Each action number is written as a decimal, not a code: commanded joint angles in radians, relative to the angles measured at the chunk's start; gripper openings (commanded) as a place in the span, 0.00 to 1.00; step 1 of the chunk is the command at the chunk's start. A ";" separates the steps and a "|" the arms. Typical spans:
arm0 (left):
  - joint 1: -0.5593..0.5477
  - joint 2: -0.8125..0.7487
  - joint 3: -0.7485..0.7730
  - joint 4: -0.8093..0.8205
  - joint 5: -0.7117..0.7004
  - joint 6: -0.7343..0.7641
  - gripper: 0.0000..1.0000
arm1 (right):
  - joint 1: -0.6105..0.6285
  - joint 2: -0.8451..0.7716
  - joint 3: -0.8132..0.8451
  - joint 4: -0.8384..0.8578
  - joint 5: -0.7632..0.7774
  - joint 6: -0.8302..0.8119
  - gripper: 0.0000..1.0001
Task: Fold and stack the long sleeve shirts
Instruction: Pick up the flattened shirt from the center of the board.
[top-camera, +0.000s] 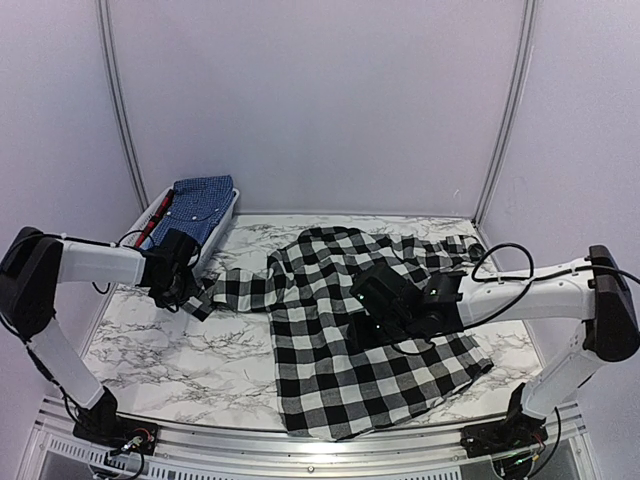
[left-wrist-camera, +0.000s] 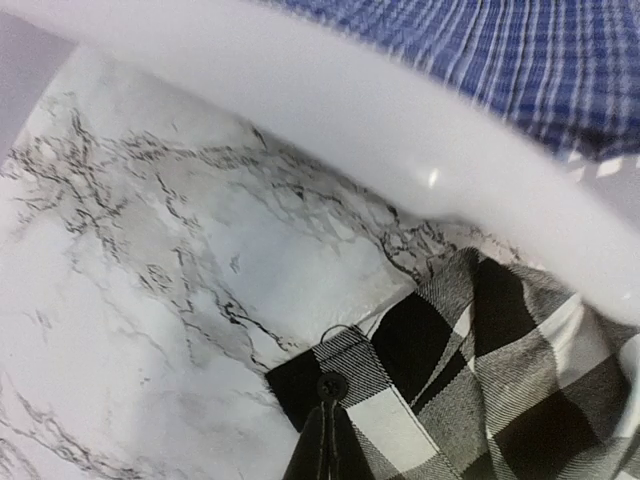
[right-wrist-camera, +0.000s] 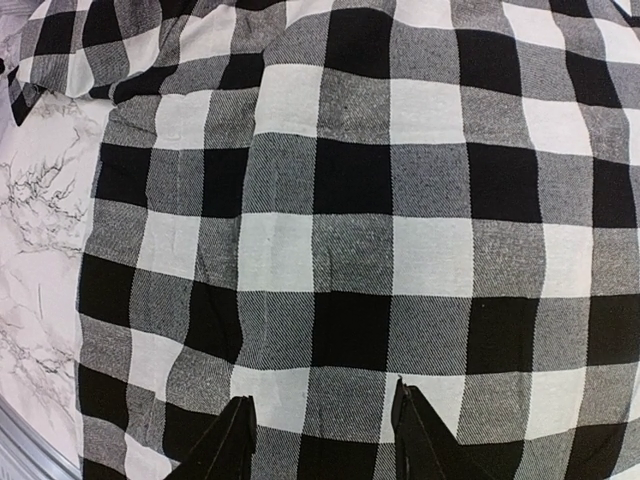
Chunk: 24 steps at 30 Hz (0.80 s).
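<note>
Checked shirt spread across table, left gripper shut and empty just over its sleeve cuff beside far-left corner basket holding blue shirt, right gripper jaws parted over shirt body.

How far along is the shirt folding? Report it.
Done: nothing visible; the checked shirt lies spread out. In hand: nothing; the left pincer is shut just above its sleeve cuff; the right pincer hangs open over the body. Left: fold it, probably the blue shirt in the basket too, then stack.

Checked shirt spread, blue shirt in basket
</note>
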 joint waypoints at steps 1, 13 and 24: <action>0.018 -0.147 -0.007 -0.055 -0.089 -0.002 0.00 | -0.016 0.028 0.031 0.029 -0.010 -0.024 0.43; 0.044 0.011 0.041 -0.019 0.138 0.127 0.49 | -0.021 0.049 0.057 0.036 -0.020 -0.035 0.43; 0.044 0.113 0.052 -0.011 0.139 0.180 0.60 | -0.022 0.051 0.054 0.039 -0.023 -0.034 0.43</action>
